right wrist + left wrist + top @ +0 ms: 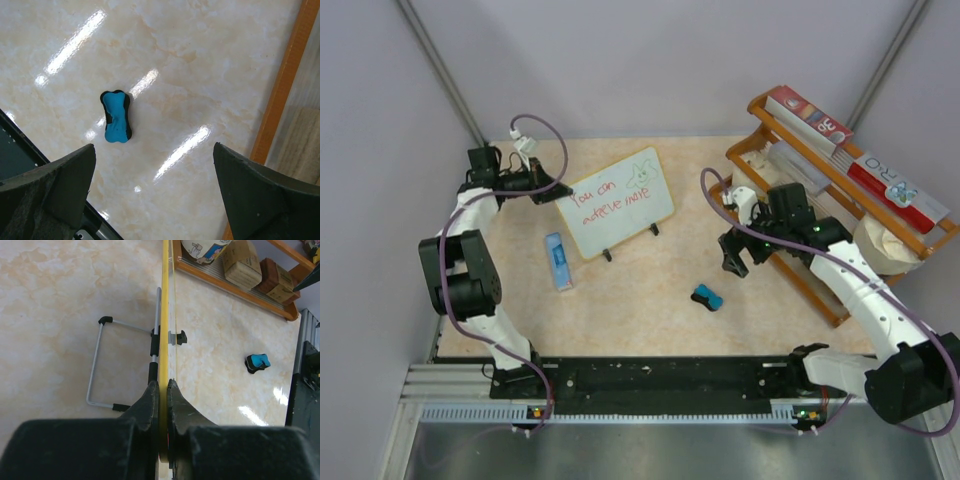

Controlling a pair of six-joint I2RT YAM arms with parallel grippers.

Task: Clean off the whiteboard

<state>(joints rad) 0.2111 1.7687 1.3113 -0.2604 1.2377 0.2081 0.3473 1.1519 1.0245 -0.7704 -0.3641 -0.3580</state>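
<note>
Your left gripper is clamped on the thin pale yellow-wood frame of the small rectangular whiteboard. In the left wrist view its two black fingers are pressed against either side of the frame's edge, with no gap showing. From above, that grip sits at the board's upper left corner. The board stands tilted back near the middle-left of the marbled beige tabletop, resting on two little black feet at its near edge. A grey wire stand is folded out behind it. Red handwriting and a small green doodle cover its white face. Just beside its near left corner lies a narrow blue marker box, apart from the board. Your right gripper hangs above the table with its jaws spread wide and nothing between them. In the right wrist view the small blue-and-black eraser block lies flat on the table below, closer to one finger than the other and touching neither. It sits well apart from the whiteboard, toward the near right. Beyond the right arm, an orange-wood rack holding boxes runs along the table's right side.
</note>
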